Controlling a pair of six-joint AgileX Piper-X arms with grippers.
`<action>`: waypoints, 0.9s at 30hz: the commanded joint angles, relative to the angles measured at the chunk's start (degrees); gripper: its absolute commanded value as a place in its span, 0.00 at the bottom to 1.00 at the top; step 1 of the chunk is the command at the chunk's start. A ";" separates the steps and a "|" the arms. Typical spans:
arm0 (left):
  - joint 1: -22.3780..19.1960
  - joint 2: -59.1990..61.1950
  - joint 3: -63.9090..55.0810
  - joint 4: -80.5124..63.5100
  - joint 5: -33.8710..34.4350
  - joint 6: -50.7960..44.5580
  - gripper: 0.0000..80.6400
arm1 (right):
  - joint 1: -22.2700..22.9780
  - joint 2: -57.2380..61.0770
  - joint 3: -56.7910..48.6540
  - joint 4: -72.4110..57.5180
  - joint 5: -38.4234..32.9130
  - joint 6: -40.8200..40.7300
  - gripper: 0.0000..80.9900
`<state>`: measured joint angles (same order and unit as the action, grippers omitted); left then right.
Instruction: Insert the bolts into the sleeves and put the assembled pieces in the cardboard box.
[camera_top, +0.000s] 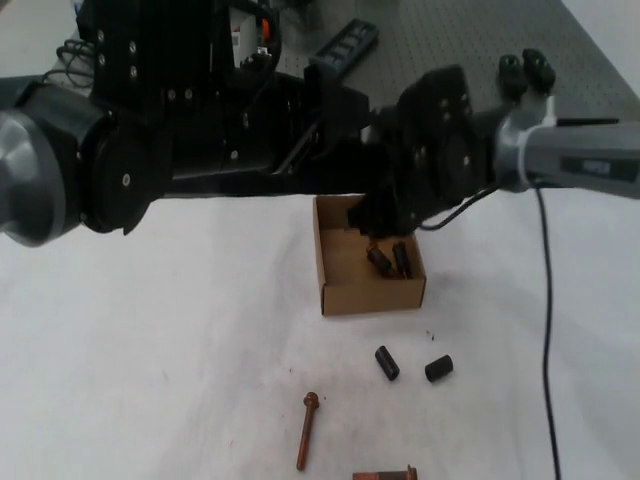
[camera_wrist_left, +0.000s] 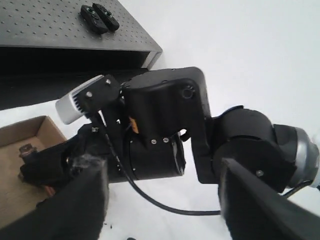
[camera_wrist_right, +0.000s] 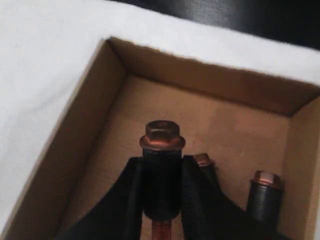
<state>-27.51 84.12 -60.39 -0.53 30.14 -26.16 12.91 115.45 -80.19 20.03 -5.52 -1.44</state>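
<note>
Nearest on the white cloth (camera_top: 150, 330) lies a loose bolt (camera_top: 307, 430), with a second bolt (camera_top: 385, 473) at the frame's near edge. Just beyond them are a bare sleeve (camera_top: 387, 363) and another sleeve (camera_top: 439, 368), none of them joined yet. Farther on stands the cardboard box (camera_top: 372, 297). The right gripper (camera_wrist_right: 161, 165) hangs over its open mouth, its fingers (camera_wrist_right: 127, 200) clamped on either side of an assembled piece (camera_wrist_right: 161, 182). The black sleeve is pinched between the pads and the copper bolt head (camera_wrist_right: 161, 135) pokes out above the fingertips. The piece's long axis runs across the fingers, head end up and threaded end toward the box floor, which lies directly beyond it and well inside the walls. To my eye, simply letting go would land it in the box. Two finished pieces, one (camera_wrist_right: 265, 195) near a side wall and one (camera_wrist_right: 204, 161) partly hidden behind a finger, already rest there, beside the likely landing spot. The left gripper (camera_wrist_left: 160, 200) hovers off to the side, its fingers (camera_wrist_left: 75, 210) spread wide and holding nothing, facing the right arm's wrist. It is the freer arm for the loose parts on the cloth.
</note>
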 joint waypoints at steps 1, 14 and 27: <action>0.14 -0.85 -0.11 0.22 -0.43 0.90 0.57 | 0.57 1.62 -1.56 1.93 0.25 -1.42 0.03; 0.14 -0.85 -0.11 0.53 -1.16 0.96 0.57 | 0.24 -1.76 -1.56 3.16 -2.62 -2.20 0.44; 0.14 -0.85 -0.11 0.53 -3.04 1.67 0.57 | 2.52 -16.25 5.30 27.24 -1.34 -2.51 0.44</action>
<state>-27.51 84.12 -60.39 0.00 27.86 -25.77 13.91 98.05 -78.32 39.84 -8.08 -2.81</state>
